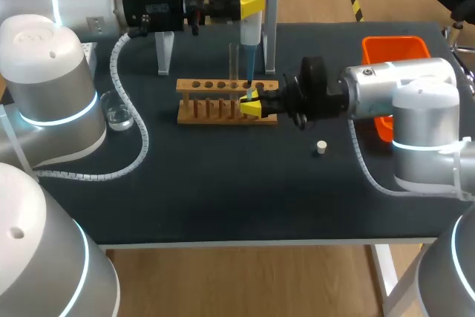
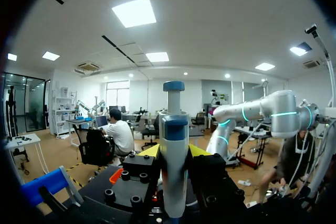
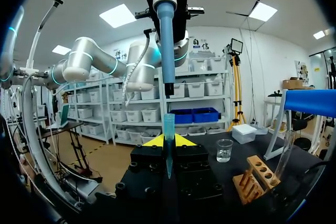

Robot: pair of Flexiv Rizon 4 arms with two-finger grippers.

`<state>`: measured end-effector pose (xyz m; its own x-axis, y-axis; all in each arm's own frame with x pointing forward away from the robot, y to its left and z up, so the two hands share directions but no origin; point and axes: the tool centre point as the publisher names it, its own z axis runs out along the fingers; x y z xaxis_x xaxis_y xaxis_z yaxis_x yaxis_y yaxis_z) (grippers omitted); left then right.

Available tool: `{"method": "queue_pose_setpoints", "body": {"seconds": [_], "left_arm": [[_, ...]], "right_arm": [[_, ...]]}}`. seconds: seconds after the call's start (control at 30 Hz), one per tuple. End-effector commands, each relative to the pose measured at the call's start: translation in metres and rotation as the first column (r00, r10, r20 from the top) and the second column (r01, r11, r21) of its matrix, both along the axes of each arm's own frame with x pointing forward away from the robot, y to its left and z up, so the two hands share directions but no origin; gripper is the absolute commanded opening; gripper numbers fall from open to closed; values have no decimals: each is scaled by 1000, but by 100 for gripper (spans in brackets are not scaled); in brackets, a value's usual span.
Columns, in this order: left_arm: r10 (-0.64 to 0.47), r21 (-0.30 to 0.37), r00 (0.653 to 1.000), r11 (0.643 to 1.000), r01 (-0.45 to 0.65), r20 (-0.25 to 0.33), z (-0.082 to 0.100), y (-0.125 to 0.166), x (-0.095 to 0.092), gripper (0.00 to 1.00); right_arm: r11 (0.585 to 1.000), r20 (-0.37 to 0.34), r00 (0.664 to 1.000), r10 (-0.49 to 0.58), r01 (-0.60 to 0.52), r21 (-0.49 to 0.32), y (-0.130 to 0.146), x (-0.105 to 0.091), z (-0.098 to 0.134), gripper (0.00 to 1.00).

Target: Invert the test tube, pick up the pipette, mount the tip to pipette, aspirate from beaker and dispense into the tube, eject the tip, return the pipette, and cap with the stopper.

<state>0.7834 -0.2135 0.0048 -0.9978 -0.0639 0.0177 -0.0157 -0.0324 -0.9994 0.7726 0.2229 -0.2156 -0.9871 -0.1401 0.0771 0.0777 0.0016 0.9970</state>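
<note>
Both grippers: left gripper clamps the pipette; right gripper pinches the blue tip upright.
Place: pipette just above blue tip, over the wooden rack, toward the bench's back edge.
Risk: depth alignment is hard to judge; an off-axis press could knock the blue tip loose.

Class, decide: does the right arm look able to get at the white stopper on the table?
Probably not yet. The stopper lies alone on the bare table near that arm, so the way looks free, but the right gripper is shut on a blue tip.
</note>
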Motion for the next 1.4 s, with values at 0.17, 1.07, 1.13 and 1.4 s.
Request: {"method": "queue_pose_setpoints", "body": {"seconds": [0.17,1.07,1.13,1.4], "left_arm": [[-1,-1,1000,1000,1,0,0,1,0,0],[-1,-1,1000,1000,1,0,0,1,0,0],[-1,-1,1000,1000,1,0,0,1,0,0],[-1,-1,1000,1000,1,0,0,1,0,0]], "right_arm": [[1000,-11,1000,-10,10,-1,2,0,2,0],[1000,-12,1000,-12,12,17,-2,-1,11,0],[1000,-11,1000,-13,13,17,-2,-1,11,0],[1000,-9,1000,-12,12,20,-2,-1,13,0]]}}
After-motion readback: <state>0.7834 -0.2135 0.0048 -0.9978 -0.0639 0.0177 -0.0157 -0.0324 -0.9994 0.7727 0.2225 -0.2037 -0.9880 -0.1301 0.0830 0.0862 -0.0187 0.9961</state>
